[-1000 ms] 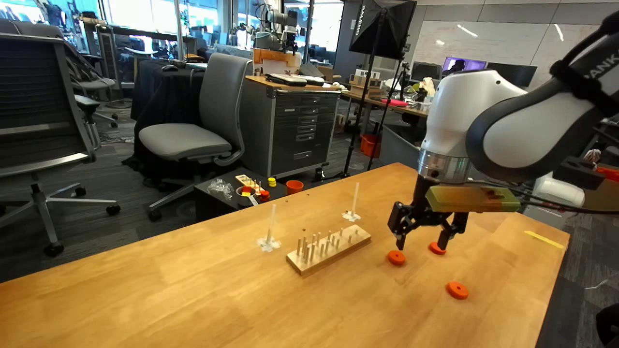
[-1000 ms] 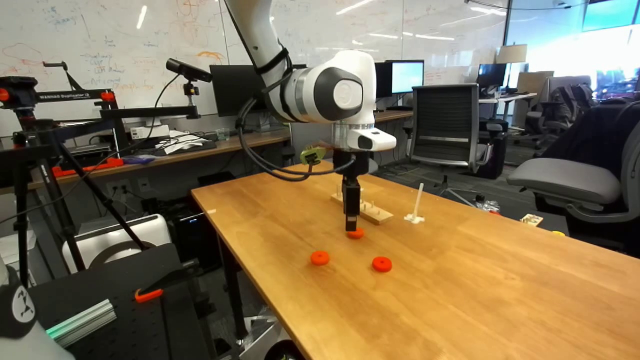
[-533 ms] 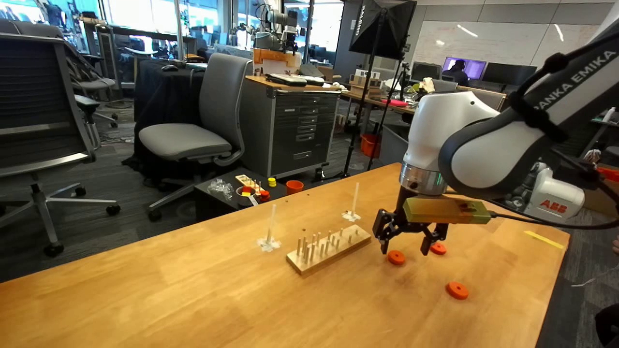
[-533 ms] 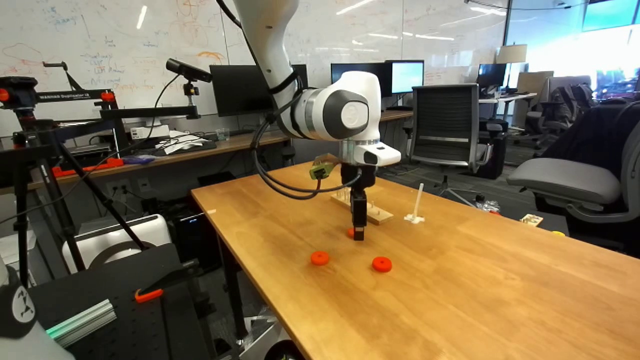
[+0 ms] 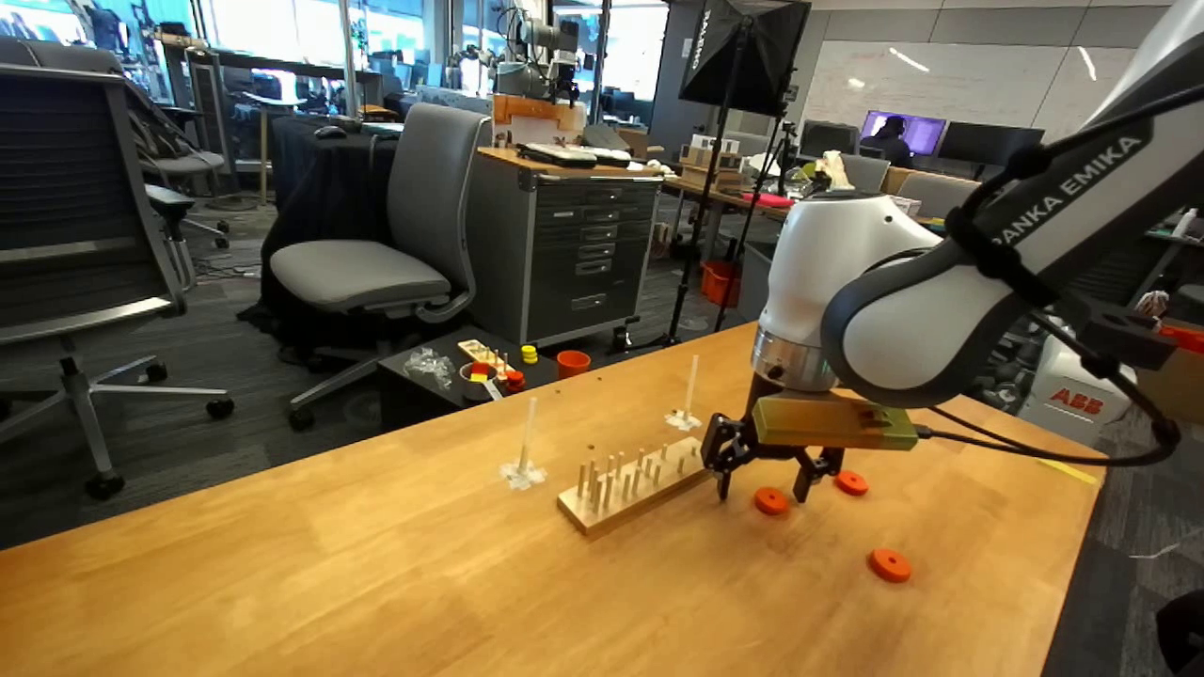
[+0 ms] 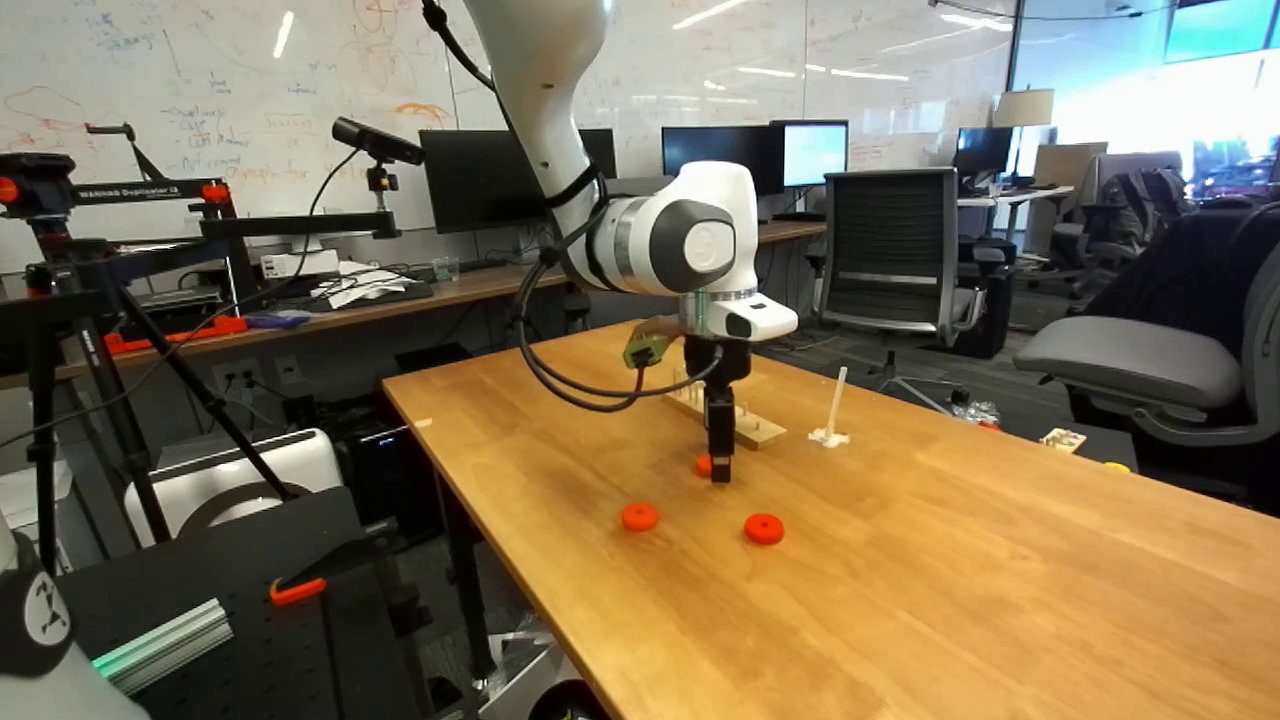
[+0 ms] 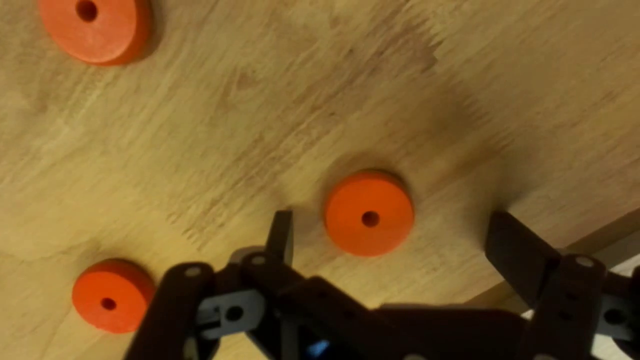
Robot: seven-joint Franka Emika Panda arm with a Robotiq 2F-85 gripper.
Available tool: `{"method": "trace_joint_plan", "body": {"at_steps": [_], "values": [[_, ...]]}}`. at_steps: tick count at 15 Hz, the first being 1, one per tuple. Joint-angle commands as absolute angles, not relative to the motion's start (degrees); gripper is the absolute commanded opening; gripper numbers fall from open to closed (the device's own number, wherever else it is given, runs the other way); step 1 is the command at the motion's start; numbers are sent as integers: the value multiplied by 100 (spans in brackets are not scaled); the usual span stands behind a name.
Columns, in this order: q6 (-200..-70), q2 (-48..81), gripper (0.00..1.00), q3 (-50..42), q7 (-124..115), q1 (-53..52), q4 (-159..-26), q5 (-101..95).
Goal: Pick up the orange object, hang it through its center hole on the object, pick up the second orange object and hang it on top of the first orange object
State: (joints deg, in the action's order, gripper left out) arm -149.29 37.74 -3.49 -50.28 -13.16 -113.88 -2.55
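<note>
My gripper (image 5: 762, 495) hangs low over the table, fingers wide apart. In the wrist view an orange object (image 7: 370, 237), a round disc with a center hole, lies between the fingertips, nearer the left one and touching neither. A second orange disc (image 7: 112, 295) is at lower left and a third orange disc (image 7: 100, 40) at upper left, cut by the frame. The object, a pale wooden rack (image 5: 611, 515) with thin upright pegs and no disc on it, stands close by the gripper in an exterior view. The gripper (image 6: 721, 477) partly covers the rack and the nearest disc from elsewhere.
Two thin white uprights stand taped to the table behind the rack, a near one (image 5: 528, 437) and a far one (image 5: 692, 387). On a low black table beyond the edge are an orange cup (image 5: 573, 364) and small parts. The arm's cable (image 6: 560, 385) loops beside the wrist.
In the exterior views the gripper has come down and shifted toward the rack, so its fingers now straddle one orange disc. The jaws have stayed wide. The discs and rack have not moved.
</note>
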Motion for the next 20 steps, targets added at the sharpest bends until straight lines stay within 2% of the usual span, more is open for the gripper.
{"method": "trace_joint_plan", "body": {"at_steps": [1, 7, 8, 9, 10, 16, 20], "values": [[-14989, 3776, 100, -315, -5077, -1341, -11308, 96], [-15005, 3651, 100, -232, -5032, -1229, -11525, 599], [-15023, 3629, 75, -232, -5011, -1208, -11568, 658], [-15044, 3599, 73, -234, -4995, -1187, -11612, 713], [-15066, 3562, 66, -212, -4971, -1157, -11637, 788], [-15064, 3352, 19, -193, -4927, -1089, -11805, 926], [-14940, 3261, 17, -262, -4973, -1208, -11743, 789]]}}
